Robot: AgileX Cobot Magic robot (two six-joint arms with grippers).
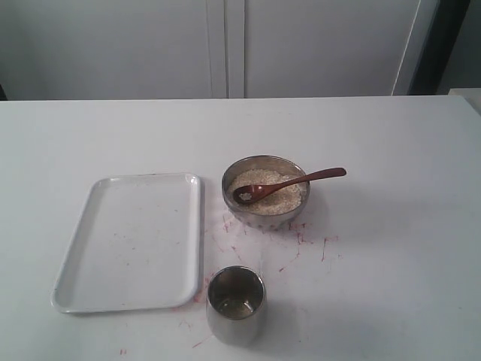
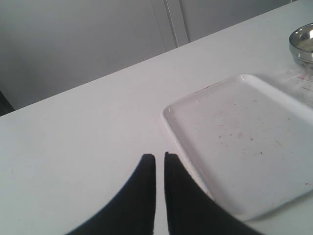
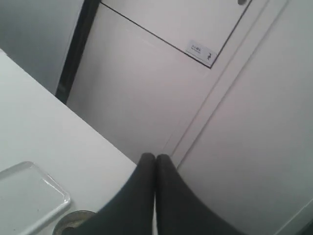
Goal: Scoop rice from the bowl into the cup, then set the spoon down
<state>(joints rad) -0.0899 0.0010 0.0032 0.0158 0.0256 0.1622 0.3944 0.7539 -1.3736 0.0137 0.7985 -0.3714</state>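
Note:
The steel bowl [image 1: 225, 186] stands mid-table, filled with pale rice [image 1: 282, 198]. The dark wooden spoon [image 1: 289, 183] lies in it, its scoop on the rice with a few grains in it and its handle resting over the right rim. Nearer the front edge stands the steel cup [image 1: 235, 314], upright, with something pale at its bottom. Neither gripper shows in the exterior view. My left gripper [image 2: 160, 156] is open and holds nothing, hovering by the tray's corner, with the bowl [image 2: 303, 41] far off. My right gripper [image 3: 155, 156] is shut and holds nothing, raised high, well away from the bowl.
A white rectangular tray [image 1: 128, 241] lies left of the bowl and cup, also seen as the tray [image 2: 244, 137] in the left wrist view. Reddish marks stain the table around the bowl. White cabinet doors stand behind the table.

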